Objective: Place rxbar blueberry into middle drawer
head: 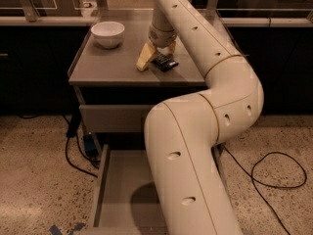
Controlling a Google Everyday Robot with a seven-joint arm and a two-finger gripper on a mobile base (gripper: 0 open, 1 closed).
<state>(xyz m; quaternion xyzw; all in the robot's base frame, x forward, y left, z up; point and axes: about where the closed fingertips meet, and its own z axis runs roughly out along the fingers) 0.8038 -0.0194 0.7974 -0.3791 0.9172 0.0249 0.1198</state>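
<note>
Camera view: we log the surroundings first. A white bowl (pixel 108 33) stands at the back left of the grey cabinet top (pixel 105 68), well apart from the gripper. Below the top, a closed drawer front (pixel 111 117) sits flush. On the speckled floor (pixel 34 170) a black cable (pixel 275 181) loops to the right, a second cable runs down at the cabinet's left side near a small blue object (pixel 89 145), and a scrap of blue tape (pixel 61 228) lies at the bottom edge.

Obstruction: the cream arm (pixel 195 131) fills the middle. Its thick lower segment crosses in front of the middle drawer (pixel 121 190) and hides that drawer's right part; we see only its plain grey floor and thin left wall. The drawer is pulled out and low.

Gripper (pixel 155 56): down at the cabinet top, near the centre. Its pale yellow fingers (pixel 145 58) are closed, the left one reaching down to the surface. We see the dark wrapper clamped between them.

Rxbar blueberry (pixel 165 62): a small, flat, dark wrapper with faint pale lettering. It lies on the cabinet top just right of the yellow finger, partly under the gripper.
</note>
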